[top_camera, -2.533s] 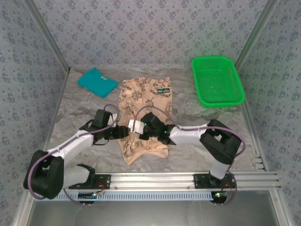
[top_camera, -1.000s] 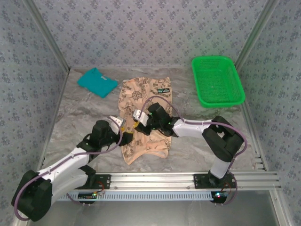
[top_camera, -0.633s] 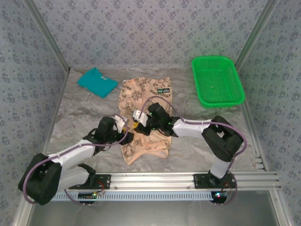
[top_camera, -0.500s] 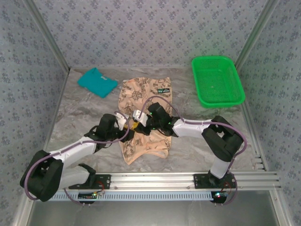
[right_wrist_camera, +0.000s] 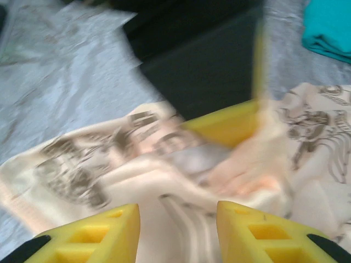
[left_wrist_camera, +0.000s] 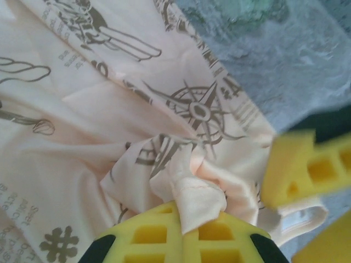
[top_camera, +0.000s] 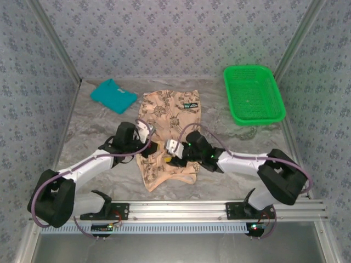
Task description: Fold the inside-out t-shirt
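left wrist: left gripper [left_wrist_camera: 184,234] pinches a fold of the t-shirt [left_wrist_camera: 82,131].

A peach-beige cloth t-shirt [top_camera: 170,109] [left_wrist_camera: 82,126] [right_wrist_camera: 137,164] printed with dark brown compass roses and nautical drawings lies lengthwise in the middle of the table [top_camera: 247,142], folded into a long narrow strip running from the far side towards the near edge. Its far half is fairly flat, with a small dark label [top_camera: 190,106] close to the far right corner, while the near half is rumpled and creased. Seen close in the left wrist view, the cloth beside a compass-rose print is bunched into a small crumpled peak with a stitched hem, its paler washed-out side showing.
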Robot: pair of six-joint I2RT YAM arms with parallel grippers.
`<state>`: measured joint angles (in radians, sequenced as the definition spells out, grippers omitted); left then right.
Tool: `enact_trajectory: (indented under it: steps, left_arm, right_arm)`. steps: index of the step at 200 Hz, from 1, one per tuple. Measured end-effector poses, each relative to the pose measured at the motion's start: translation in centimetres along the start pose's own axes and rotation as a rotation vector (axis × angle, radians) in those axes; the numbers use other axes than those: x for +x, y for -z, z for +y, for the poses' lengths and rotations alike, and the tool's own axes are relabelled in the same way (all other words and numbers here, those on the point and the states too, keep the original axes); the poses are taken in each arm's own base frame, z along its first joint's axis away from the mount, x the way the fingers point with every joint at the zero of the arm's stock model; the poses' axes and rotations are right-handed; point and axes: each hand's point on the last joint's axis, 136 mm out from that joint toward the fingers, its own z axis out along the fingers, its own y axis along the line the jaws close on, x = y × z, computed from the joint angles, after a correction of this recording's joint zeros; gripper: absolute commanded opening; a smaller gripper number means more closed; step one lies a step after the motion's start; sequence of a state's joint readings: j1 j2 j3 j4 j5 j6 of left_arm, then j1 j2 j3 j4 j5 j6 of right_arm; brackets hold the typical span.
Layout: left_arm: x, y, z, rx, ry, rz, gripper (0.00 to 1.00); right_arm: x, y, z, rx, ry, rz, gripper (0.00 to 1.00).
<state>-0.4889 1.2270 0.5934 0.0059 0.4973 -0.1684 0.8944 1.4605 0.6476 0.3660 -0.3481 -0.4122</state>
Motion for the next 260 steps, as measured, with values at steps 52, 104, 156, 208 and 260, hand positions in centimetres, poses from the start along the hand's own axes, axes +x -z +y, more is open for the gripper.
enact_trajectory:
  steps: [52,104,156,208,260]
  left_arm:
    - [0.6,-0.8,-0.3,0.062,0.172,0.093,0.0]
    - [1.0,-1.0,-0.8,0.101,0.293,0.124,0.0]
    - [1.0,-0.6,0.0,0.087,0.349,0.129,0.0]
    - [1.2,-1.1,1.1,0.048,0.369,0.148,0.01]
    - [1.1,-1.2,1.2,0.043,0.366,0.143,0.03]
  right_arm:
    - [-1.6,-0.7,5.2,-0.066,0.218,-0.009,0.47]
    - [0.2,-4.8,4.5,0.029,0.384,0.125,0.41]
    - [3.3,-5.5,7.3,-0.035,0.484,0.263,0.06]
    - [-0.1,-1.1,12.3,-0.219,0.367,0.148,0.3]
    - [0.1,1.3,9.8,-0.175,0.172,0.102,0.39]
